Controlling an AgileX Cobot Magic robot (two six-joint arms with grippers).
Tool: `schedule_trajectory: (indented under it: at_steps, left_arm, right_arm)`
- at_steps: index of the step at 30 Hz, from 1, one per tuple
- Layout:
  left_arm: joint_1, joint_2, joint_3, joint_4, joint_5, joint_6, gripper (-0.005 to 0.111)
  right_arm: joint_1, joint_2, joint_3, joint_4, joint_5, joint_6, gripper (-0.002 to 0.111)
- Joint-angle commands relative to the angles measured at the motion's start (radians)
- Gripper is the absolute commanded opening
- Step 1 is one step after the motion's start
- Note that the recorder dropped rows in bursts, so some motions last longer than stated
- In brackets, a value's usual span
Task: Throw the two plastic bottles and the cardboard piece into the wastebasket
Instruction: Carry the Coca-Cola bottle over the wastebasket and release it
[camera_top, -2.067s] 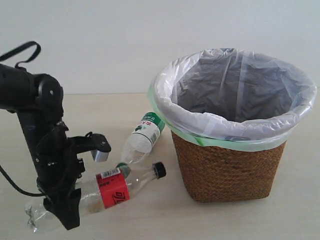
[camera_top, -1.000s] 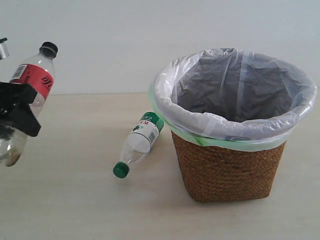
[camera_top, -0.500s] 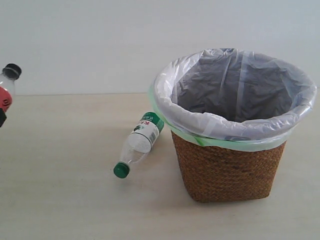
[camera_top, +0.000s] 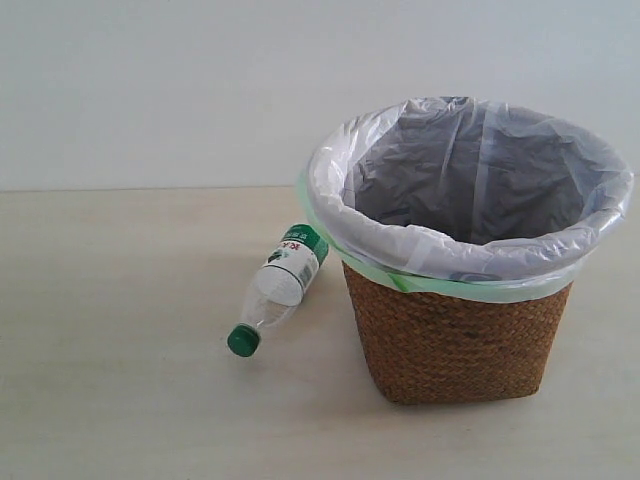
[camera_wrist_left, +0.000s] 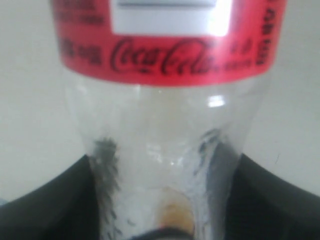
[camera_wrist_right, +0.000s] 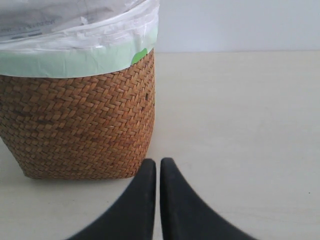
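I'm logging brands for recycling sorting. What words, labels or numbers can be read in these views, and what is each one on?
"Coca-Cola": dark script on the red label of the red-label bottle, left wrist view.
Small print around it on the same label: too blurred to read.
Green-and-white label on the green-cap bottle: lettering too small to read.
wastebasket: no text visible.

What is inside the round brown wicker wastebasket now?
Inside the round brown woven wicker wastebasket, only its translucent white plastic bag lining shows, wrinkled along the inner wall. No bottle or cardboard is visible. The bottom is hidden behind the near rim.
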Motion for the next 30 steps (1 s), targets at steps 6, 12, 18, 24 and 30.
schedule_trajectory:
  at_steps: [6,12,18,24,30]
  left_arm:
    - [0.002,0.074,0.001,-0.011,0.001,0.040,0.004]
    - [-0.008,0.103,-0.047,-0.469,-0.288,0.433,0.004]
    - [-0.089,0.210,-0.426,-1.565,-0.107,0.982,0.013]
    - [-0.295,0.322,-0.917,-1.456,-0.171,0.638,0.083]
    - [-0.384,0.359,-1.024,-0.748,-0.031,0.217,0.090]
  right_arm:
    - [-0.005,-0.004,-0.001,-0.005,-0.006,-0.004,0.000]
    - [-0.005,-0.004,-0.001,-0.005,-0.006,-0.004,0.000]
    - [-0.005,-0.004,-0.001,-0.005,-0.006,-0.004,0.000]
    - [-0.005,-0.004,-0.001,-0.005,-0.006,-0.004,0.000]
    - [-0.005,-0.004,-0.001,-0.005,-0.006,-0.004,0.000]
